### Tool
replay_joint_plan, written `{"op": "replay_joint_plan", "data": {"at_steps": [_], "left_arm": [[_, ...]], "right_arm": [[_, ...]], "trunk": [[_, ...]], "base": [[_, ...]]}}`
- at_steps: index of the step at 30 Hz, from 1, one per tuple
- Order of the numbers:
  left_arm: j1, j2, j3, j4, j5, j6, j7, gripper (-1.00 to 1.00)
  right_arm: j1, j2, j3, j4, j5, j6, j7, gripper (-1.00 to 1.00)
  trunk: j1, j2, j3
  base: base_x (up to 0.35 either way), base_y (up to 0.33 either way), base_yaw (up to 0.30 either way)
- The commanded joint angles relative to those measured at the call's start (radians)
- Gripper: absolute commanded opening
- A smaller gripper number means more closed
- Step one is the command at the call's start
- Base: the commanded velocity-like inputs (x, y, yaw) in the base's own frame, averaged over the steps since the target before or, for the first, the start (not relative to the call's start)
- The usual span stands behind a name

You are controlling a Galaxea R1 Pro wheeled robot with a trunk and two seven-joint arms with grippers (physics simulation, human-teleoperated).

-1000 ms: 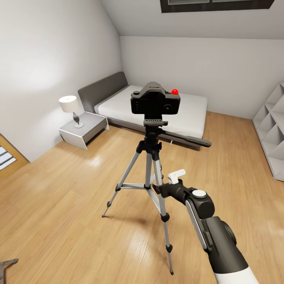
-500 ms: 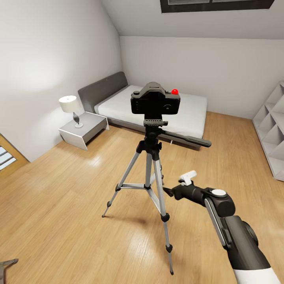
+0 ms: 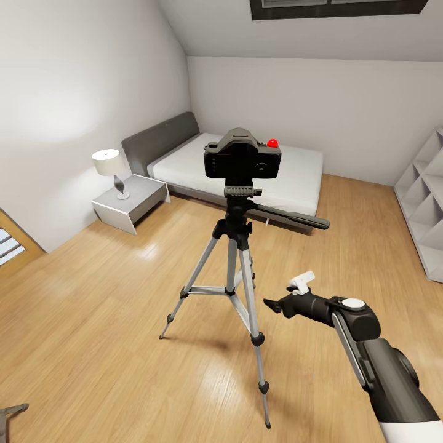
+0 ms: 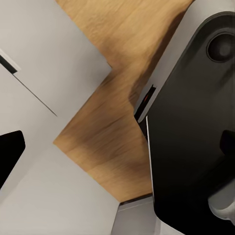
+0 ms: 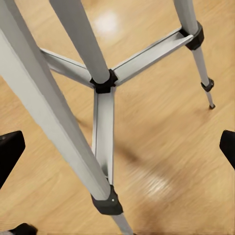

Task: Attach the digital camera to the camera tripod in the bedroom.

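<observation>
- The bedroom has a white sloped ceiling, a dark-framed skylight (image 3: 337, 7) at the top, and a light wood floor (image 3: 92, 344).
- A low grey bed (image 3: 234, 166) with a white mattress stands against the far wall; white shelves (image 3: 427, 209) line the right side.
- A white nightstand (image 3: 130, 203) sits beside the bed and carries a small lamp (image 3: 109, 169).
- The tripod (image 3: 237, 271) stands on the floor mid-room, silver legs spread, its black pan handle (image 3: 292, 216) sticking out to the right.
- In the right wrist view the tripod's legs and centre brace (image 5: 103, 98) loom close, feet on the floor.
- The right arm reaches in from the lower right; the right claw (image 3: 289, 295) hangs just right of the tripod's near leg, clear of it, fingers spread apart and holding nothing.
- The camera (image 3: 242, 157) sits upright on the tripod's head plate, red button (image 3: 272, 143) on top.
- The left claw: a dark finger tip (image 4: 10, 152) shows at the left wrist view's edge; whether it is spread or closed cannot be told.
</observation>
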Motion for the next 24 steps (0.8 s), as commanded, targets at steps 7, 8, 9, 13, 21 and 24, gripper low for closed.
{"op": "replay_joint_plan", "data": {"at_steps": [7,8,9,13,21,24], "left_arm": [[-0.001,0.000,-0.008,0.000,0.008,0.003,0.003,1.00],[-0.001,0.000,-0.008,0.000,0.008,0.003,0.003,1.00],[-0.001,0.000,-0.008,0.000,0.008,0.002,0.003,1.00],[-0.001,0.000,-0.008,0.000,0.008,0.001,0.002,1.00],[-0.001,-0.004,-0.008,0.000,0.009,-0.021,-0.003,1.00],[-0.001,-0.005,-0.008,0.000,0.009,-0.034,-0.003,1.00]], "right_arm": [[0.004,-0.016,-0.003,0.128,0.010,0.000,-0.014,1.00],[0.004,-0.017,-0.003,0.149,0.010,0.000,-0.022,1.00],[0.004,-0.018,-0.003,0.171,0.010,0.000,-0.032,1.00],[0.004,-0.020,-0.003,0.267,0.010,-0.001,-0.090,1.00],[0.005,-0.019,-0.004,0.536,0.007,-0.081,-0.275,1.00],[0.005,-0.018,-0.004,0.666,0.004,-0.148,-0.339,1.00]], "trunk": [[0.000,-0.002,-0.002],[0.000,-0.002,-0.002],[0.000,-0.002,-0.002],[0.000,-0.002,-0.002],[0.000,-0.002,-0.002],[0.000,-0.002,-0.002]], "base": [[0.000,0.000,0.000],[0.000,0.000,0.000],[0.000,0.000,0.000],[0.000,0.000,0.000],[0.000,0.000,0.000],[0.000,0.000,0.000]]}}
